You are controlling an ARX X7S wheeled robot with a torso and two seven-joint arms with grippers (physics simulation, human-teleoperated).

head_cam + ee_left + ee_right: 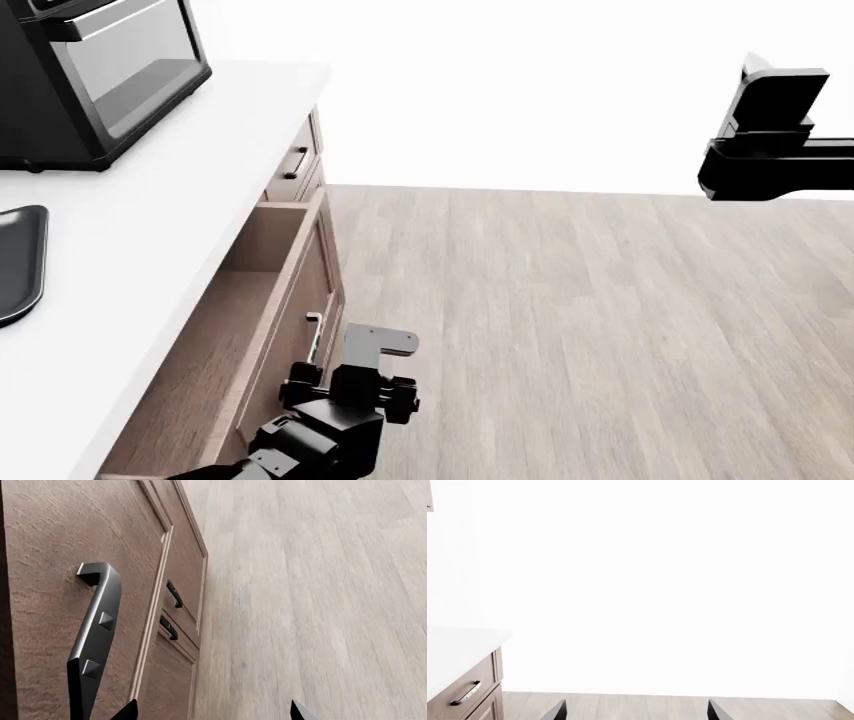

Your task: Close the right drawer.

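1. The left hand (380, 350) sits low in the head view, just beside the front of the open drawer (274, 330). Its fingers (127, 711) stand apart in the left wrist view, with nothing between them.
2. The drawer is pulled well out from under the white bench (147, 260); its wooden inside shows bare, and its front panel faces the wood floor (601, 330).
3. In the left wrist view the drawer's dark bar handle (97, 630) lies close to the left finger; I cannot tell whether they touch.
4. Farther along the same cabinet run sit two narrower drawer fronts with curved black handles (173, 594).
5. On the bench rest a dark tray (16, 262) at the near edge and a black oven (94, 70) farther back.
6. The right hand (637, 712) is raised well off to the right, away from the cabinets; its fingertips (715, 711) are parted, holding nothing.
7. Beyond it lies a plain white background.
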